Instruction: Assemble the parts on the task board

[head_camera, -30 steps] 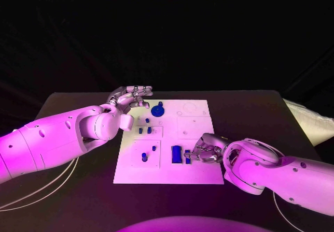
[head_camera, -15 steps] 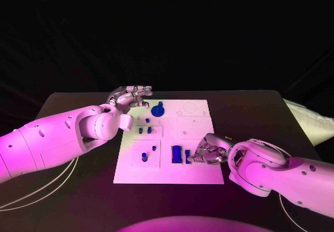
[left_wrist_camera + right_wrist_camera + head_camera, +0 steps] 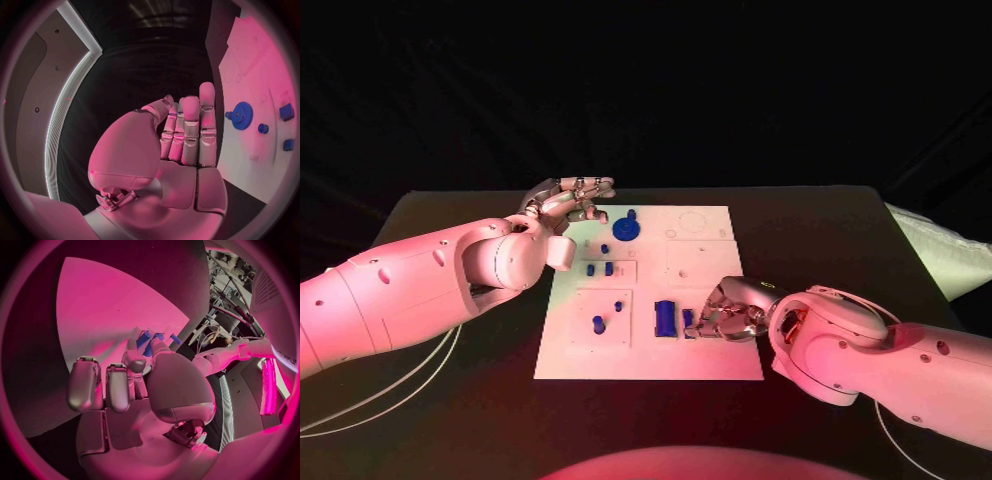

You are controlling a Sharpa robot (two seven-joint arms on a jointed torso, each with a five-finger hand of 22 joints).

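Observation:
The white task board (image 3: 711,350) lies mid-table. A blue gear (image 3: 627,228) stands near its far edge, also seen as the gear (image 3: 242,114) from the left wrist. Small blue pegs (image 3: 599,323) and studs (image 3: 600,268) stand in the left column. A blue block (image 3: 666,318) sits near the front, with a narrow blue piece (image 3: 688,322) beside it. My right hand (image 3: 730,310) is at that piece, and its thumb and a finger pinch the narrow blue piece (image 3: 147,346). My left hand (image 3: 571,200) hovers at the board's far left corner, its fingers (image 3: 190,130) straight, holding nothing.
The black table (image 3: 459,230) surrounds the board. A pale cushion-like object (image 3: 942,250) lies at the table's right edge. My left forearm (image 3: 430,290) stretches along the board's left side.
My right hand has shifted slightly left and nearer, closing in on the narrow blue piece. The left hand has not moved.

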